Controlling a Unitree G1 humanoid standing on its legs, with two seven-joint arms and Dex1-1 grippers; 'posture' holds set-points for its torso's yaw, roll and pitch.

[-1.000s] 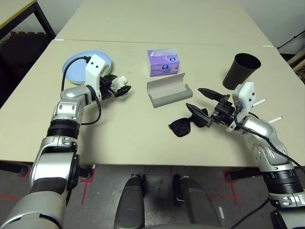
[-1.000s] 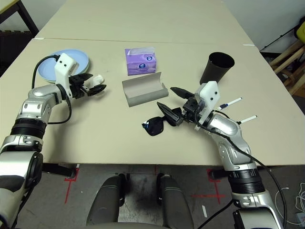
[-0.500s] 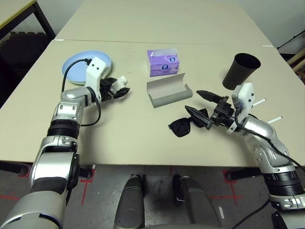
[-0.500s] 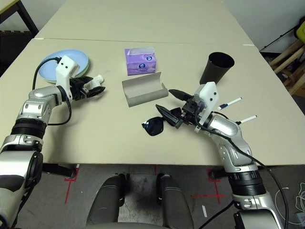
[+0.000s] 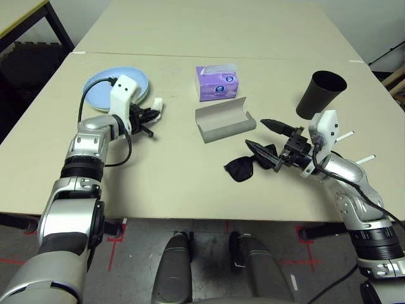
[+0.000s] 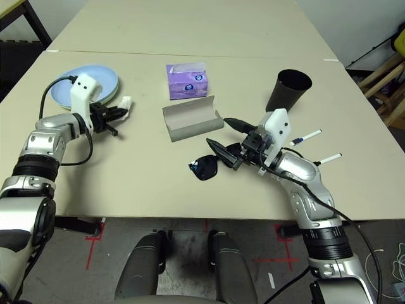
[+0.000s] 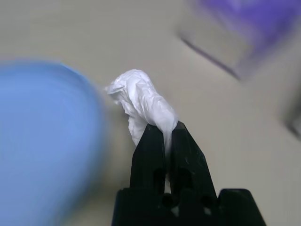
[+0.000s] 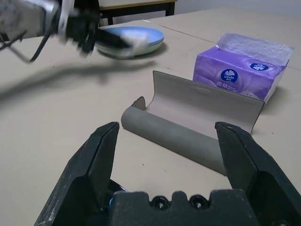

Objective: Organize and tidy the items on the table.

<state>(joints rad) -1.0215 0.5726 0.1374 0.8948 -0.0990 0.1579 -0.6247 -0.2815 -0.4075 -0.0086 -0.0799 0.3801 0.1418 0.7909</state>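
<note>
My left gripper (image 5: 150, 114) is shut on the crumpled white tissue (image 7: 141, 106), which sticks out past the fingertips just off the table (image 5: 158, 183), beside the light blue plate (image 5: 101, 94). My right gripper (image 5: 257, 130) is open, low over the table, with the black sunglasses (image 5: 240, 168) lying just below its lower finger. The grey glasses case (image 5: 223, 120) lies open ahead of it, seen between the fingers (image 8: 101, 155) in the right wrist view. The purple tissue box (image 5: 217, 83) stands behind the case. The black cup (image 5: 321, 95) stands upright at the far right.
Two thin white pen-like sticks (image 5: 366, 157) show by my right forearm. A second table (image 5: 221, 25) adjoins the far edge. The front edge runs just below the sunglasses, and bare tabletop lies between my left arm and the case.
My left gripper has gone from open around the tissue to shut on it, and has drawn back a little toward the plate. The right arm has held still.
</note>
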